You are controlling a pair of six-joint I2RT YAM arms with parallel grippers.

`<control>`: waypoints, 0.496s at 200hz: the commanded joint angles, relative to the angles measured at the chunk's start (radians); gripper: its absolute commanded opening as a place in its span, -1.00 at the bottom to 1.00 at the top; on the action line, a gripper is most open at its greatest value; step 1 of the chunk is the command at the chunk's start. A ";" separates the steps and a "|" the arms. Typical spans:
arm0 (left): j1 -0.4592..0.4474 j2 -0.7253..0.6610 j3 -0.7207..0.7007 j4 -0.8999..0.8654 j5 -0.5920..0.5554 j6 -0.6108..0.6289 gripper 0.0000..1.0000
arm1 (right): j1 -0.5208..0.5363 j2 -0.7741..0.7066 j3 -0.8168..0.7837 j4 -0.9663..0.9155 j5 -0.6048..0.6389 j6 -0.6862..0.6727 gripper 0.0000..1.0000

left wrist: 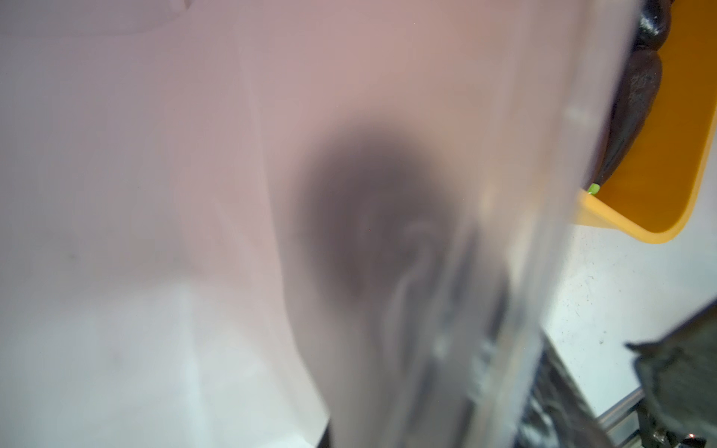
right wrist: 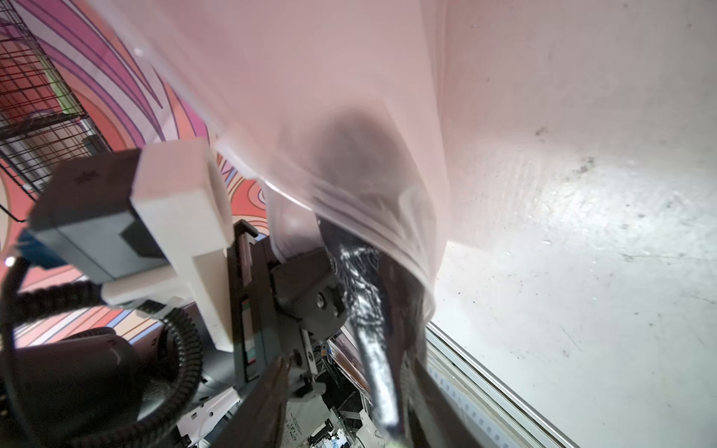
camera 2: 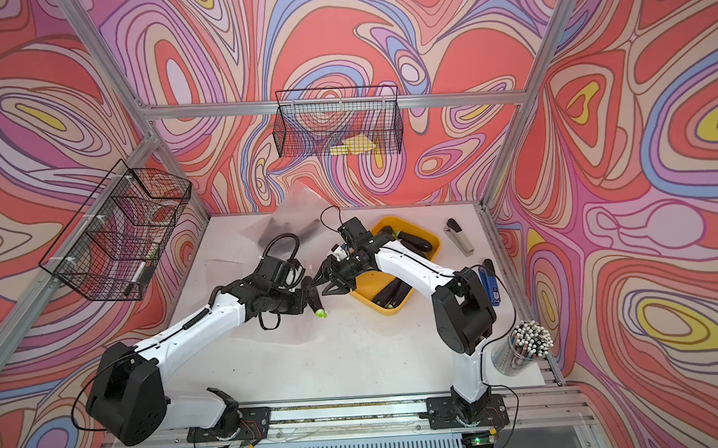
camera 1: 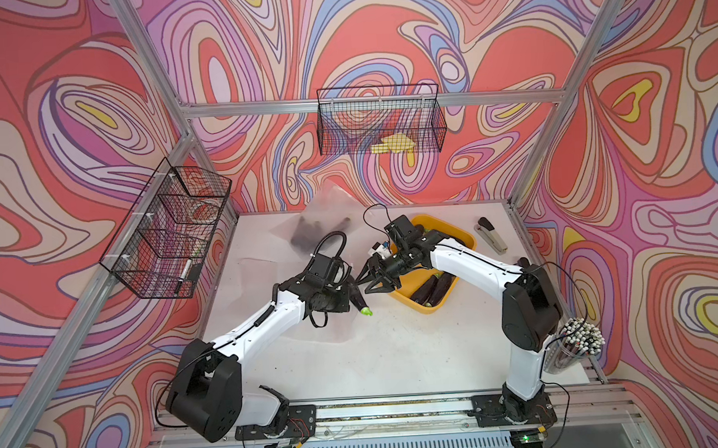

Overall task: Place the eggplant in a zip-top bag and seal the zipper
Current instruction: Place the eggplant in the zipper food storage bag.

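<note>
A dark purple eggplant (camera 1: 357,301) (camera 2: 314,304) with a green stem points stem-down between the two arms. In the right wrist view its upper end sits inside the mouth of the translucent zip-top bag (right wrist: 310,97), and the rest of the eggplant (right wrist: 372,310) sticks out. My left gripper (camera 1: 349,290) (right wrist: 310,271) is shut on the bag's mouth edge. The bag (left wrist: 155,155) covers the left wrist view, where the eggplant (left wrist: 368,217) is a dark blur. My right gripper (camera 1: 362,284) (right wrist: 349,362) is open, its fingers on either side of the eggplant's lower part. The bag's body (camera 1: 339,330) lies under the left arm.
A yellow bin (camera 1: 462,237) behind the right arm holds more eggplants (camera 1: 431,290). Another translucent bag (camera 1: 311,229) with dark shapes lies at the back. At the right are a stapler (camera 1: 491,236) and a cup of pens (camera 1: 579,340). Wire baskets (camera 1: 170,229) (camera 1: 380,120) hang on the walls.
</note>
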 commanded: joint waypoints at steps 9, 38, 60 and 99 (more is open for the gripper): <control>0.025 -0.013 -0.014 0.018 0.039 -0.037 -1.00 | -0.014 -0.016 0.016 0.012 0.027 -0.008 -0.11; 0.036 -0.003 -0.002 0.005 0.056 -0.049 -1.00 | -0.020 -0.024 0.023 -0.034 0.062 -0.075 -0.12; 0.051 0.015 0.001 0.005 0.090 -0.065 -1.00 | -0.025 -0.047 0.063 -0.181 0.172 -0.275 -0.12; 0.075 0.025 0.031 -0.035 0.122 -0.082 -1.00 | 0.009 -0.208 -0.126 -0.045 0.278 -0.545 -0.13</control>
